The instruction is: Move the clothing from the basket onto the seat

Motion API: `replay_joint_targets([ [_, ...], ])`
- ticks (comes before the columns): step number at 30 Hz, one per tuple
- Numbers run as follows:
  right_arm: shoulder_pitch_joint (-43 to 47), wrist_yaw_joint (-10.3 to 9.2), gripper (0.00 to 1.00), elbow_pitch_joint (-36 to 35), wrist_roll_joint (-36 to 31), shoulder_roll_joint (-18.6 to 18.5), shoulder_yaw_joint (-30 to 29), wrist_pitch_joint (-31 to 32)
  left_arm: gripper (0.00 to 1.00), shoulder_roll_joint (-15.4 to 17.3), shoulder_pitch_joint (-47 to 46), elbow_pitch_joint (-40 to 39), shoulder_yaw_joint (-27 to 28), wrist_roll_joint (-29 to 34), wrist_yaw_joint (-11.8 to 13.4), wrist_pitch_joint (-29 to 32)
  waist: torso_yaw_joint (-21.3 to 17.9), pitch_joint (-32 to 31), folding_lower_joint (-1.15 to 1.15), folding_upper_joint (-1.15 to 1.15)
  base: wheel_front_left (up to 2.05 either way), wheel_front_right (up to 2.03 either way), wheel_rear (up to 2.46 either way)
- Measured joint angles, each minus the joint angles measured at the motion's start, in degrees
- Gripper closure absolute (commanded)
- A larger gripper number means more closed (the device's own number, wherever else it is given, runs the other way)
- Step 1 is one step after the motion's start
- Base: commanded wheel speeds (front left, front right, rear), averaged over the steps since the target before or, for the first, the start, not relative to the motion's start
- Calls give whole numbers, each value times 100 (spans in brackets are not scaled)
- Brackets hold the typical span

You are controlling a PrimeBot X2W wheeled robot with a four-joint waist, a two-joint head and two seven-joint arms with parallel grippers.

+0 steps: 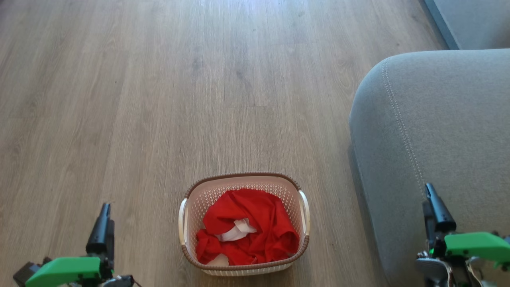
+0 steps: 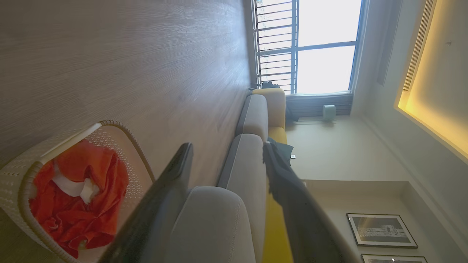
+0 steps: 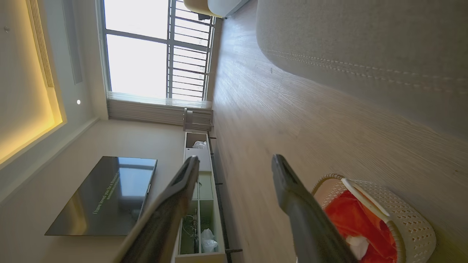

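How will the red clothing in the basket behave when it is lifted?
Probably floppy: the red clothing lies crumpled in soft folds in the basket, so it should sag. It looks thin, so likely light. Overlapping folds may lift together.

Head camera looks steeply down at the floor (image 1: 159, 99). Wrist cameras, rolled sideways, face the far window (image 2: 325, 47). All share the basket (image 1: 239, 174) and the seat (image 1: 438, 131).

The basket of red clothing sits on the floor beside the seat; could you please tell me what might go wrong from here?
The clothing lies bunched in one heap, so one grasp might lift only part and drop the rest on the floor.
The basket stands loose on the floor; snagged fabric could drag or tip it.
The seat has a rounded edge; cloth laid near it may slide off.
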Motion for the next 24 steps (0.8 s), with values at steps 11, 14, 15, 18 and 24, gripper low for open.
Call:
replay_joint_targets([
  [11,-97,0,0,-521,-1029,-1,83,-134,0,-2,-86,-335,169,546,0,-152,22,-14,0,0,0,0,0],
  [14,-187,0,0,-712,-1408,-1,166,-208,0,-2,-87,-464,197,722,1,-201,30,-10,0,0,0,0,0],
  [15,-211,0,0,-781,-1534,-1,199,-229,0,-2,-97,-503,203,787,2,-232,34,-9,0,0,0,0,0],
  [18,-275,0,0,-945,-1963,-1,365,-275,0,-2,-104,-647,214,955,52,-270,42,-9,0,0,0,0,0],
  [24,-283,0,0,-1214,-2577,-3,424,-370,0,-1,-105,-1022,152,1519,258,-381,70,-12,0,0,0,0,0],
])
